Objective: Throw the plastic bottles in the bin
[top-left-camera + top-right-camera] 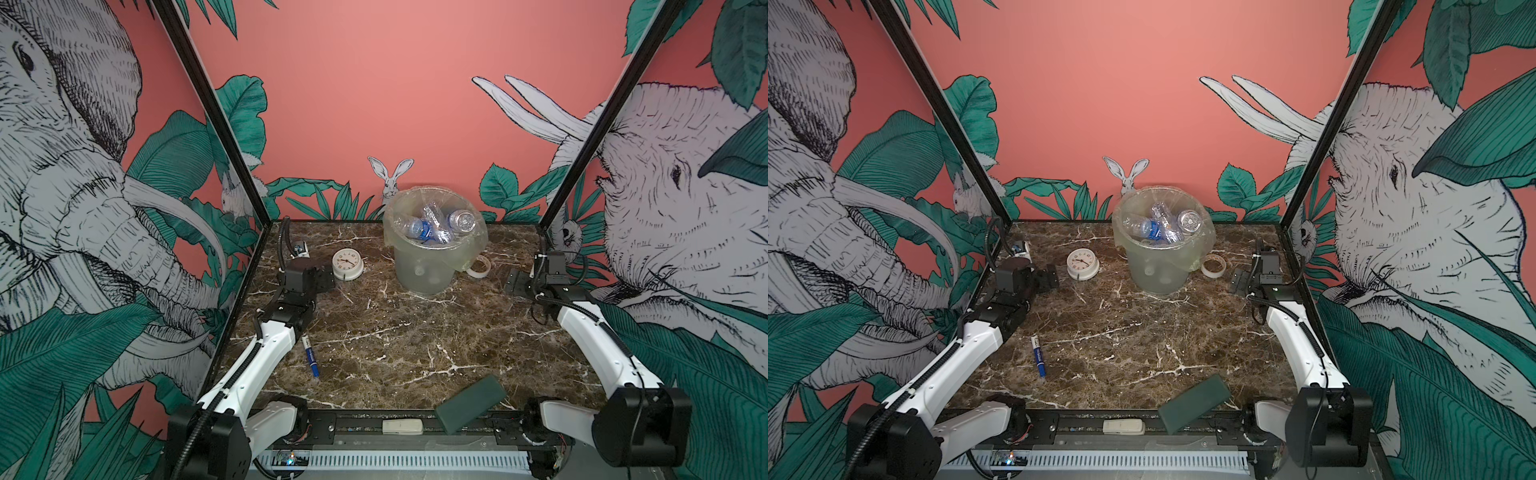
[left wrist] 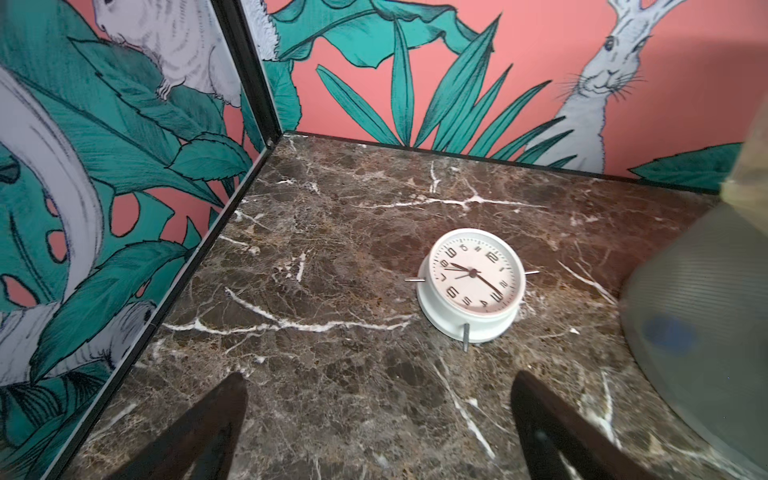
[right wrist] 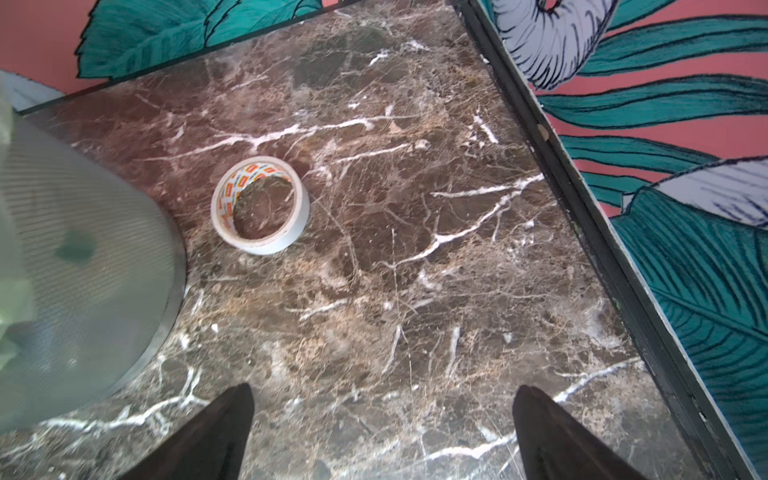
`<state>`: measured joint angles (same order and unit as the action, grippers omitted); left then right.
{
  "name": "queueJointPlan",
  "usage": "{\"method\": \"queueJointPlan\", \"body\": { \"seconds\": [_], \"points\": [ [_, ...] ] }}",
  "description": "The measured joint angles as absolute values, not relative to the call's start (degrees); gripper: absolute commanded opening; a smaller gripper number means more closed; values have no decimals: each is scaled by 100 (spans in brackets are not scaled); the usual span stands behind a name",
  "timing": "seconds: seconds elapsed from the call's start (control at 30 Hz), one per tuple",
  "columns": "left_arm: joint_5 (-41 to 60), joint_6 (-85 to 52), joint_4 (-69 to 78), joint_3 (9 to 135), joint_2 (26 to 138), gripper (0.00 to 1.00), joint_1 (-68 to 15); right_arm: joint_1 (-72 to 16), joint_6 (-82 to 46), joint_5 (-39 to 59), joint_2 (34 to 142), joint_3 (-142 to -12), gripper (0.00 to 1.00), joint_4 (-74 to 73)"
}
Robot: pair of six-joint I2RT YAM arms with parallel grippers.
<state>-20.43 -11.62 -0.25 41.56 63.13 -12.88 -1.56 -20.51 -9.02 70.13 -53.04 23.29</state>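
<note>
Bottles heaped in the bin, upper centre, lower ones blurred behind its side; clock, tape beside it; left pincer, right pincer gape empty.

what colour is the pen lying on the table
The pen is blue with a white end, clearest in a top view.

bin: blurred, edge-cut (both wrist views) | plastic bottles: overlapping, count unclear

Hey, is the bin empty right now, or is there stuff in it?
Not empty. In both top views several clear plastic bottles lie piled inside the bin.
</note>
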Motion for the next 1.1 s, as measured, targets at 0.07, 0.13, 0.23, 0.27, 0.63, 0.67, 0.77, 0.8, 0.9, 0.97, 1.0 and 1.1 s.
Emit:
{"method": "queueJointPlan", "body": {
  "seconds": [0.07, 0.13, 0.23, 0.27, 0.63, 0.67, 0.77, 0.8, 0.9, 0.97, 1.0, 1.1],
  "points": [
    [-2016, -884, 607, 3771, 6462, 100, -1208, -156, -1988, -976, 6997, -5083, 99, 1953],
    [-1968, -607, 1142, 3356, 6659, 100, -1125, -156, -1876, -1044, 6952, -4748, 99, 1507],
    [-1699, -325, 1647, 2991, 6906, 100, -950, -156, -1697, -1072, 6938, -4383, 99, 1024],
    [-1603, -239, 1802, 2919, 6982, 100, -867, -156, -1619, -1072, 6938, -4285, 99, 858],
    [-945, 158, 3234, 2421, 7513, 100, -250, -156, -913, -1098, 7343, -3240, 99, -1369],
    [-888, 165, 3376, 2368, 7644, 100, -237, -156, -860, -1105, 7437, -3181, 99, -1527],
    [-644, 266, 3586, 2303, 7920, 100, -209, -156, -707, -1116, 7655, -3140, 99, -1837],
    [-543, 314, 3667, 2303, 7977, 99, -209, -156, -652, -1111, 7690, -3133, 99, -1951],
    [-270, 443, 3909, 2322, 8108, 100, -207, -156, -473, -1007, 7738, -3103, 99, -2263],
    [-82, 521, 4018, 2357, 8232, 100, -207, -156, -353, -875, 7797, -3098, 100, -2436],
    [23, 563, 4099, 2370, 8333, 100, -207, -156, -301, -805, 7846, -3098, 100, -2526],
    [161, 609, 4405, 2368, 8652, 100, -202, -156, -180, -659, 8012, -3061, 99, -2814]
  ]
}}
